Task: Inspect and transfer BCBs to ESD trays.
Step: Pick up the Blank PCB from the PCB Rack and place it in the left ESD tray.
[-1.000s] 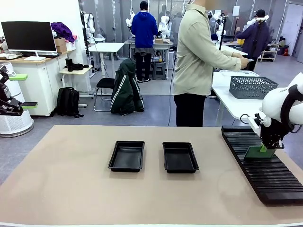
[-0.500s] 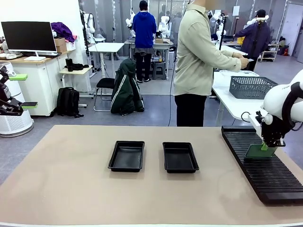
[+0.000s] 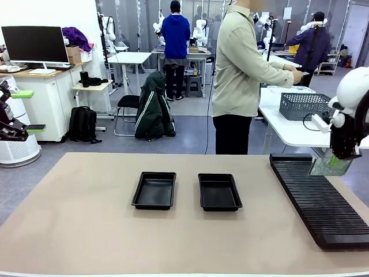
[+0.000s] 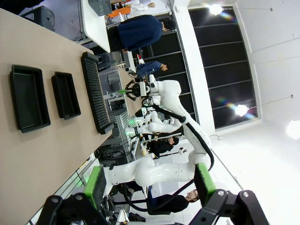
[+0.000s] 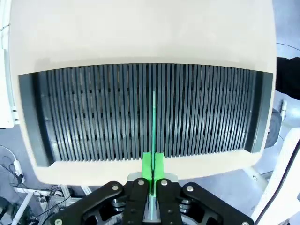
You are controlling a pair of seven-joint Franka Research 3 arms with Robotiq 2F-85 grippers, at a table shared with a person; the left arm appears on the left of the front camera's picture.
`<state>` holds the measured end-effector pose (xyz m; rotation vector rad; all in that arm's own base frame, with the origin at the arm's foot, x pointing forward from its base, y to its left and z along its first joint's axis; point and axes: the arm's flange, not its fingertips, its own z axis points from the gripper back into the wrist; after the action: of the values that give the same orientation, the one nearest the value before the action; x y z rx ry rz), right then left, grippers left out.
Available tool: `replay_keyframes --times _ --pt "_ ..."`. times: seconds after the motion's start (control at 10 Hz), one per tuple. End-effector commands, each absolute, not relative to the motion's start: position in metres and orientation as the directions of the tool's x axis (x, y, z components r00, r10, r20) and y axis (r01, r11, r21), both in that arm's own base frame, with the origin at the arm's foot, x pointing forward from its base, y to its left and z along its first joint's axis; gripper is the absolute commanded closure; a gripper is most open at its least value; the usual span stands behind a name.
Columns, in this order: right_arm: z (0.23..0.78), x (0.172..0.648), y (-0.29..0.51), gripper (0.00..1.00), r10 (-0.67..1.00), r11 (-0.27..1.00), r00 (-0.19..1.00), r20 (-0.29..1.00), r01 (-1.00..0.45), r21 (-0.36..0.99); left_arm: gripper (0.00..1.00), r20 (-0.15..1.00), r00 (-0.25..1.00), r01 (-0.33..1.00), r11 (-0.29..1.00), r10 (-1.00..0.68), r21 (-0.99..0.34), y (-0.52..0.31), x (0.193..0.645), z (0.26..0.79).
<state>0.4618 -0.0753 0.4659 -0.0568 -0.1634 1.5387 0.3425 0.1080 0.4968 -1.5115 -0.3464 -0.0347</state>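
Observation:
My right gripper hangs above the far right end of the long ribbed black rack, shut on the top edge of a green BCB that hangs clear of the slots. In the right wrist view the BCB shows edge-on as a thin green line between the shut green pads, over the rack. Two ESD trays, left and right, lie bare mid-table. My left gripper stands open at the far left, off the table; its view shows the pads wide apart and both trays.
A person stands at the far side, turned toward a white side table with a grey mesh basket. The tan table has open room on its left and front. Other people and desks stand farther back.
My right gripper has lifted the BCB up out of the rack and shifted it a little to the right. The left arm and the trays have not moved.

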Motion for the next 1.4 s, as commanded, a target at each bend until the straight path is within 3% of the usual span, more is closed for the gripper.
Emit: replay_keyframes --times 0.0,0.2,0.9,1.3 --pt "0.504 0.458 -0.072 0.98 0.996 0.061 0.054 0.066 -0.992 -0.106 0.00 0.249 0.949 0.238 0.074 0.196 -0.968 0.108 0.342 0.498" --pt "0.550 0.452 -0.073 0.98 0.989 0.078 0.067 0.129 -0.993 -0.087 0.00 0.249 0.949 0.238 0.074 0.196 -0.968 0.108 0.342 0.498" --pt "0.690 0.438 -0.071 0.98 0.987 0.079 0.068 0.147 -0.994 -0.071 0.00 0.249 0.949 0.238 0.074 0.196 -0.968 0.108 0.342 0.498" --pt "0.720 0.437 -0.068 0.98 0.985 0.106 0.094 0.142 -0.991 -0.078 0.00 0.249 0.949 0.238 0.074 0.196 -0.968 0.108 0.342 0.498"
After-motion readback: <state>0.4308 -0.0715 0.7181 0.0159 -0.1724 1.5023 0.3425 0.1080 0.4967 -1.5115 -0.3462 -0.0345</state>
